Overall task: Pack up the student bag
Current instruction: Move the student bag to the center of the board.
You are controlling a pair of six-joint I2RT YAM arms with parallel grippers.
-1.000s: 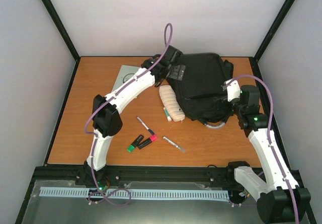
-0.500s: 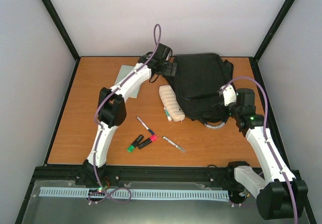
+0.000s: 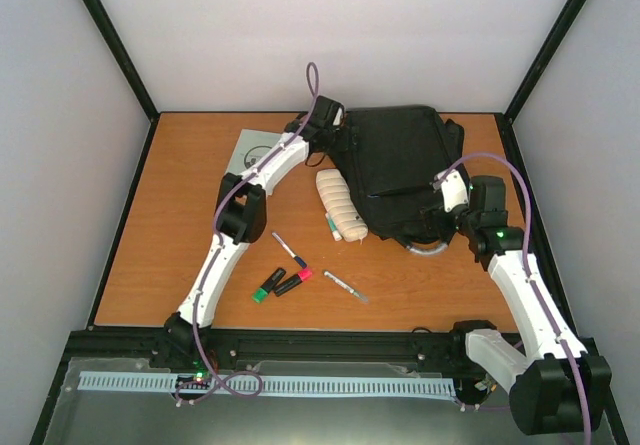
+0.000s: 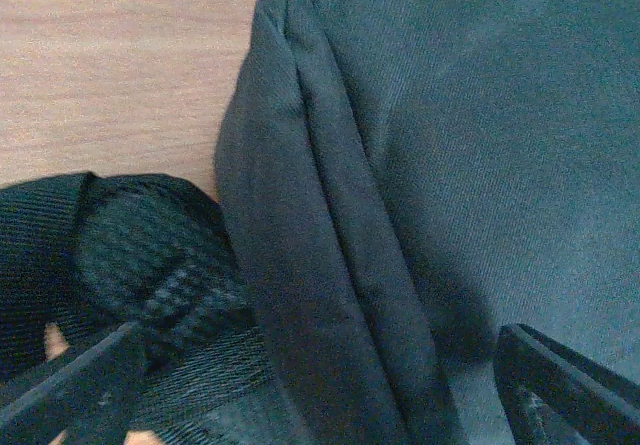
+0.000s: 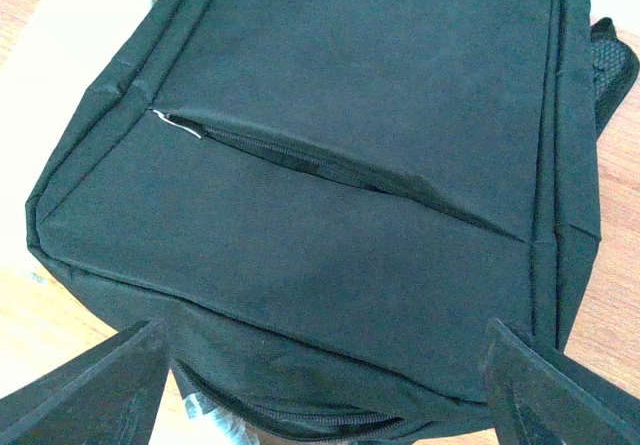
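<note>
1. While it hangs over the bag's upper-left corner, the left gripper [image 4: 320, 345] is released. Its fingers [image 4: 90, 380] sit wide apart at the bottom corners of the left wrist view, with nothing pinched.
2. Between those fingers a folded seam edge of the student bag [image 3: 395, 170] runs top to bottom through the frame centre. A black webbing strap [image 4: 140, 265] is at lower left and bare table [image 4: 110, 55] at upper left.
3. The right gripper [image 5: 322, 340] has its fingers spread to the bottom left and bottom right of the right wrist view. They straddle the bag's near edge and are not clenched on anything.
4. Above them in that view, the front zip pocket [image 5: 330, 170] slants across the middle of the bag.
5. In the top view the bag lies flat at the upper right of the table, with the left arm at its upper-left corner and the right arm at its lower-right side.
6. A grey loop handle [image 3: 428, 250] sticks out below the bag's lower edge.
7. A cream ribbed pencil case [image 3: 340, 203] lies just beside the bag's left edge at frame centre. A green-tipped marker [image 3: 330, 227] is at its lower end.
8. Loose on the table at lower centre are a white pen [image 3: 290, 249], a green-capped marker [image 3: 267, 285], a red-capped marker [image 3: 295, 282] and a second white pen [image 3: 345, 286].
9. A grey sheet [image 3: 250, 150] lies left of the bag, partly under the left arm.
</note>
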